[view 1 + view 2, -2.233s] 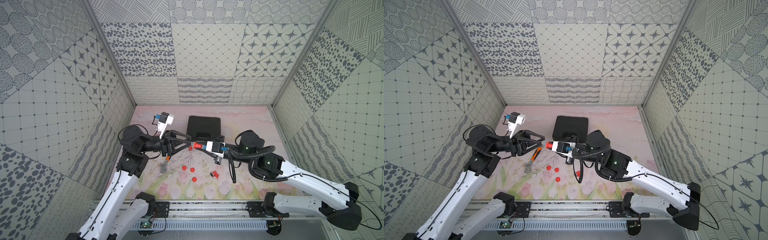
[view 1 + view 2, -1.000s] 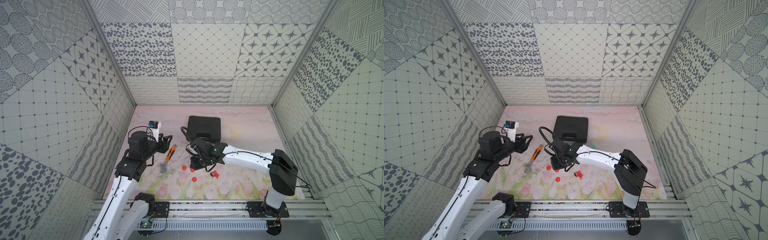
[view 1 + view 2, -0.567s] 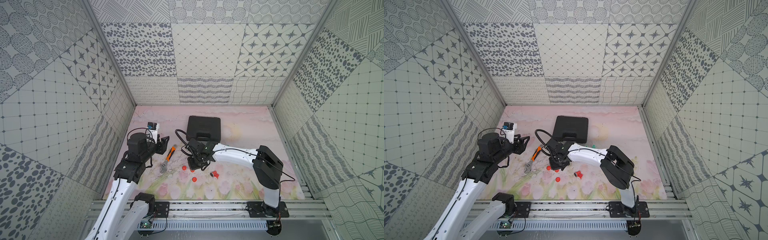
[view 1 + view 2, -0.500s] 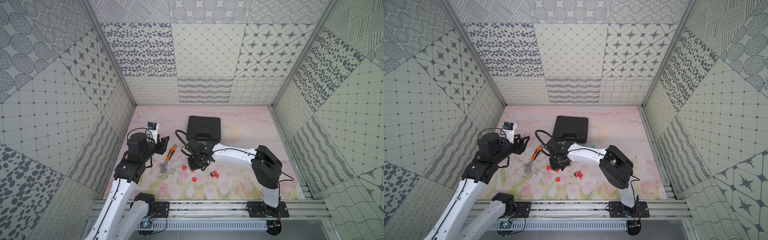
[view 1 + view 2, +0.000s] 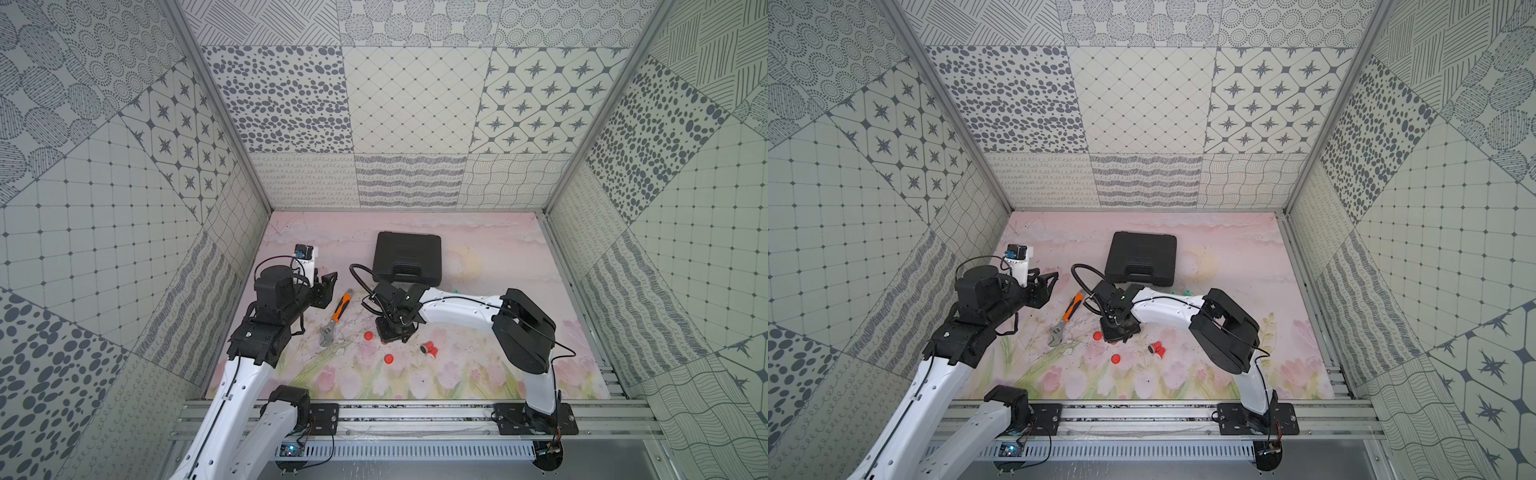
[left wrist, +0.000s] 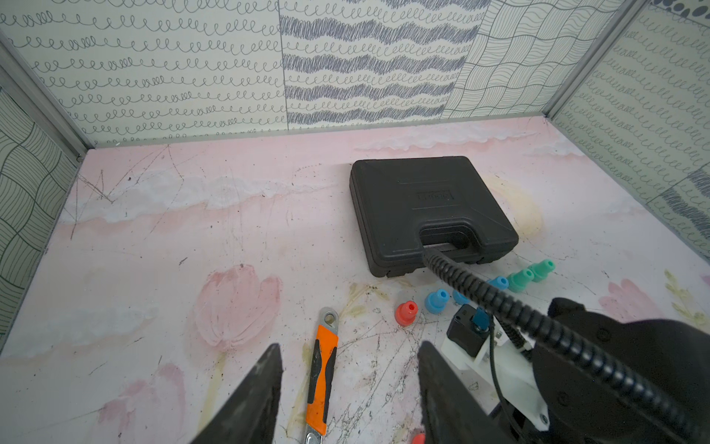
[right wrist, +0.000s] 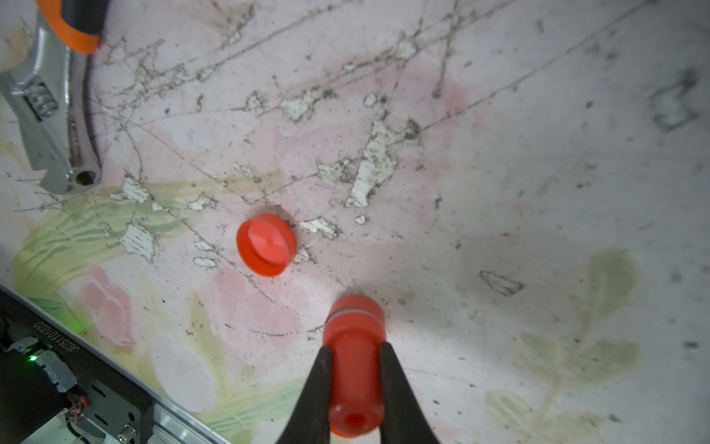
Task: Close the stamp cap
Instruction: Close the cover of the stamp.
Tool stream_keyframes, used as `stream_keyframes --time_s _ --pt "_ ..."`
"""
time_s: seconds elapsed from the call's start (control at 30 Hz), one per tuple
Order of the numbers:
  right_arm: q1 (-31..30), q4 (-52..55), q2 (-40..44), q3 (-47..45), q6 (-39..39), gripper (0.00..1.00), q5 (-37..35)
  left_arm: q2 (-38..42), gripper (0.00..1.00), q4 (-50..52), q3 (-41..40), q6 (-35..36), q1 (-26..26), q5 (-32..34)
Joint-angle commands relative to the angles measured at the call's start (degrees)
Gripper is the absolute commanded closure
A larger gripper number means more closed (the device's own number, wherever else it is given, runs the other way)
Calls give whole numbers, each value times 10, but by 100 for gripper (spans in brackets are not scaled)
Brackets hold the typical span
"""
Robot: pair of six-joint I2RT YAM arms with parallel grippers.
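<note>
My right gripper (image 7: 355, 369) is shut on a red stamp (image 7: 355, 338) and points down at the mat, seen in both top views (image 5: 392, 330) (image 5: 1116, 332). A thin pale seam rings the stamp near its far end, which sits at the mat. A loose red cap (image 7: 266, 245) lies flat just beside it (image 5: 368, 335). A second red cap (image 5: 388, 358) lies nearer the front. Another red stamp (image 5: 429, 348) lies on its side to the right. My left gripper (image 6: 349, 384) hangs open and empty over the mat at the left (image 5: 328, 286).
An orange-handled wrench (image 5: 336, 316) (image 6: 322, 376) lies between the arms. A closed black case (image 5: 406, 257) sits behind. Red, blue and green stamps (image 6: 437, 300) stand in a row in front of the case. Patterned walls close in three sides.
Two seconds ago both grippers met in mid-air. Since then the right one has come down to the mat with the red stamp, and the left has drawn back. Only the right arm has moved a little in the last half second.
</note>
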State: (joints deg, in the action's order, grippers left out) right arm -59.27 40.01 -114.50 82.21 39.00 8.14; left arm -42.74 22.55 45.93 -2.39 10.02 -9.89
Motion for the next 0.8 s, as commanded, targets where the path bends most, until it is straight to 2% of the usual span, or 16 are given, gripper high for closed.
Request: stream_keyframes --time_s 0.0,0.2,0.43,0.57,0.77 --pt "3 -6 -14 6 -4 100 2 0 43 3 -1 10 -3 3" --pt "3 52 -18 13 -21 100 -16 0 43 4 -1 11 -2 2" --pt "-1 156 -28 25 -57 100 -72 -1 43 4 -1 10 -3 1" --pt "-10 189 -60 38 -73 100 -99 -1 43 5 -1 11 -3 2" --pt "-29 206 -130 63 -88 100 -102 -1 43 6 -1 11 -2 2"
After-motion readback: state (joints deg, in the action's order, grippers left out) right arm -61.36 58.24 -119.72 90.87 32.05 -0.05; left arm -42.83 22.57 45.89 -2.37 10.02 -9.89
